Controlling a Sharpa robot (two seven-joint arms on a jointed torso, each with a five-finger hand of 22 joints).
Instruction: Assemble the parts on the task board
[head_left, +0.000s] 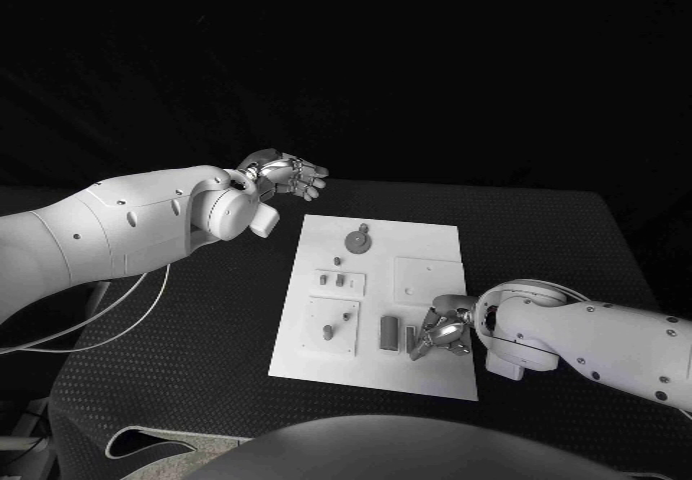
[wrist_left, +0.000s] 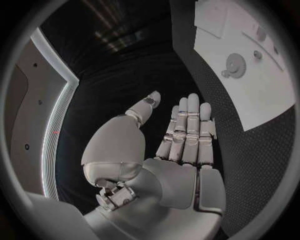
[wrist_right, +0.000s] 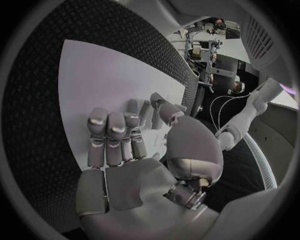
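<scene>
The right hand (head_left: 440, 333) is held above the task board (head_left: 433, 235), beside grey parts (head_left: 389, 333).

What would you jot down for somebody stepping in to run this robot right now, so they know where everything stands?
Left hand: held up beyond the far left corner of the task board, fingers apart, holding nothing.
Right hand: held above the board's near right part, fingers curled toward the surface; whether it grips a part cannot be told.
Parts: a round piece at the far end, small pieces mid-left, a dark rectangular piece just beside the right hand.
Done: cannot tell which pieces are seated.
Left: check what the right hand has, then carry on assembling.
</scene>
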